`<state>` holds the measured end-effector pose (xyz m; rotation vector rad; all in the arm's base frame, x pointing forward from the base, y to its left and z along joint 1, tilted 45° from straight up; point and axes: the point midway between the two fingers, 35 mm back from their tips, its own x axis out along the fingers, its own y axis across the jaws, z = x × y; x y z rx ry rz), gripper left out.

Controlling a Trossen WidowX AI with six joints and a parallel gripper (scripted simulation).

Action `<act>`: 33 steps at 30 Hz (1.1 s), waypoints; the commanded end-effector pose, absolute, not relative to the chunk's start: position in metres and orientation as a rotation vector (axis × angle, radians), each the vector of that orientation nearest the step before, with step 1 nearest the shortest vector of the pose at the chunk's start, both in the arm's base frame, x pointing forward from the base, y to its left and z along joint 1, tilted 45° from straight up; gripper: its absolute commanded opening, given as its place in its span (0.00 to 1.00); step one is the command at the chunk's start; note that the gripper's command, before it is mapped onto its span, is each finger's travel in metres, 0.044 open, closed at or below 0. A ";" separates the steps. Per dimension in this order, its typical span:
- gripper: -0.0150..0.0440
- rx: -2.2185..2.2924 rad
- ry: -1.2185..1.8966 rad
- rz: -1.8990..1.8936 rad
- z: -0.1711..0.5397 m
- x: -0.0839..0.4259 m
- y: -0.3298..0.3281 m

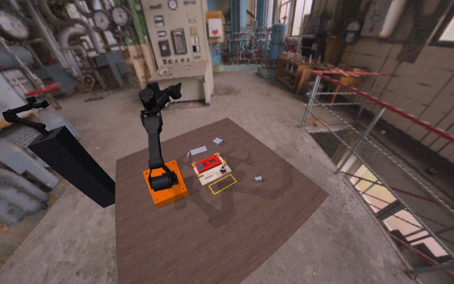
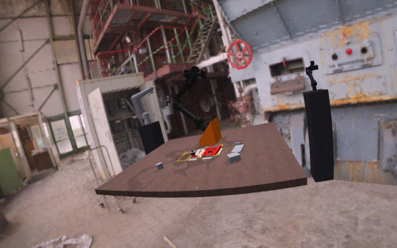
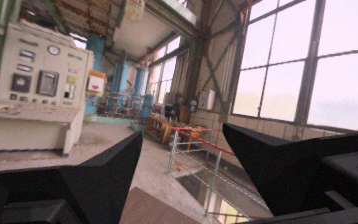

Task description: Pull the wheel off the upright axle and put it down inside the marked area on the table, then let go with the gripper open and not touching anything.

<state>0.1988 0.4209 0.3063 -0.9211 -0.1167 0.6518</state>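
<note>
No step is begun yet: the gripper (image 1: 173, 91) is held high with its jaws wide apart and nothing in them, the wheel (image 1: 222, 170) sits on its axle at 12 o'clock of the marked area (image 1: 222, 183), and a reach down is needed next.

Wheel (image 1: 222, 170) sits on the board (image 1: 213, 174), marked area (image 1: 222, 183) just nearer; arm's base (image 1: 165, 183) left, small block (image 1: 257, 178) right.

floor (image 1: 266, 95): worn concrete | windows (image 3: 305, 65): tall, bright | control panel (image 1: 177, 33): beige
</note>
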 end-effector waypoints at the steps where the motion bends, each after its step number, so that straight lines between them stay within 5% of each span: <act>1: 0.89 -0.921 -0.114 0.650 0.306 0.200 0.421; 4: 0.76 -0.920 -0.065 0.626 0.294 0.216 0.415; 21: 0.76 -0.882 0.447 0.293 0.188 0.356 0.308; 33: 0.76 -0.796 1.003 -0.121 0.089 0.410 0.143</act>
